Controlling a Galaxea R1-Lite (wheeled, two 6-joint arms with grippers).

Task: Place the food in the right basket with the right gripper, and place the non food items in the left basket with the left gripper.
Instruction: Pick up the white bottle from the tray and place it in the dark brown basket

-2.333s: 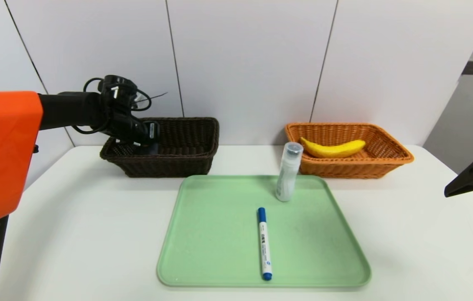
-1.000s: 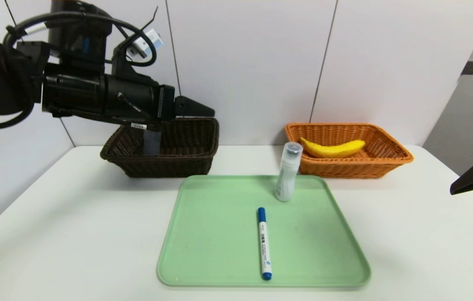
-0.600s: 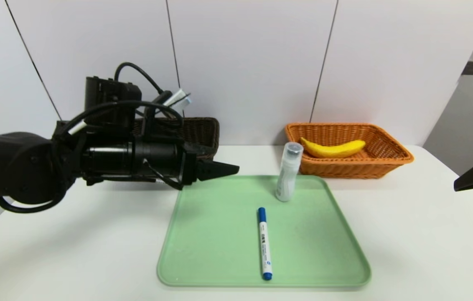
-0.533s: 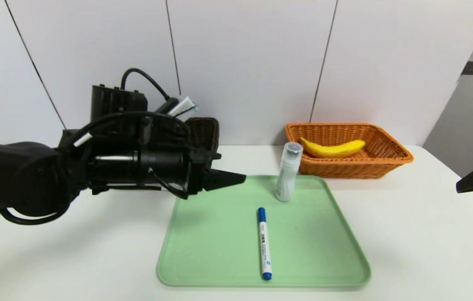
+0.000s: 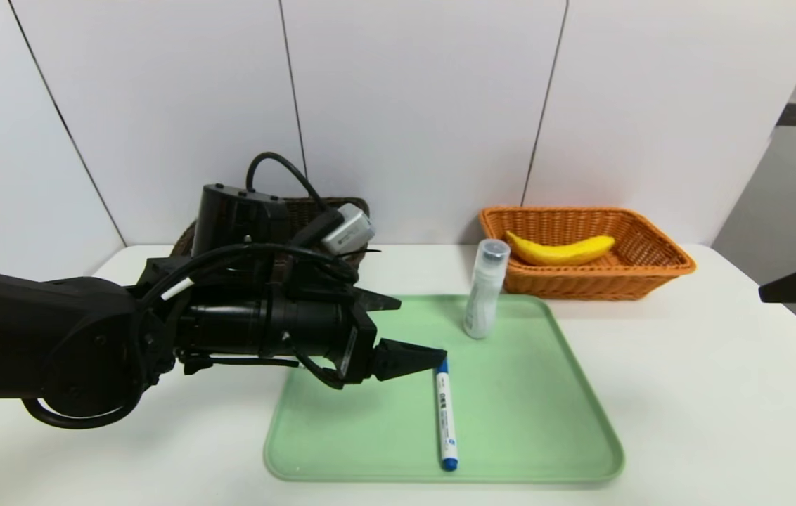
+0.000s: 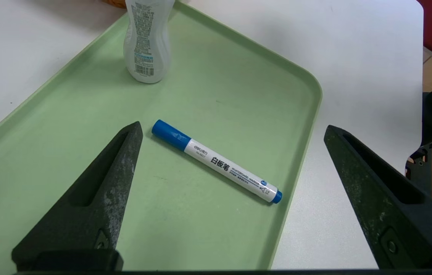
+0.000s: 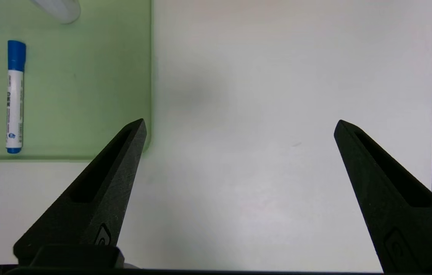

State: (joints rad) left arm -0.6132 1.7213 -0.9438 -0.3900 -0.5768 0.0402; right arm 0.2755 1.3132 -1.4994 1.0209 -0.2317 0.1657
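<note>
Head camera looks down frontally; both wrist cameras share the tray [image 5: 584, 393].

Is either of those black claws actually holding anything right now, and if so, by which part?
Nothing is held. The left gripper hangs open over the marker on the tray, not touching it; the right gripper is open over bare table.

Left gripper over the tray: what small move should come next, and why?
Probably ease the left gripper a little further forward and down so its open fingers straddle the marker, then close. The marker lies flat on the green tray, ungripped, with one fingertip just beside its blue cap. The bottle stands apart, and the banana already lies in the orange basket.
</note>
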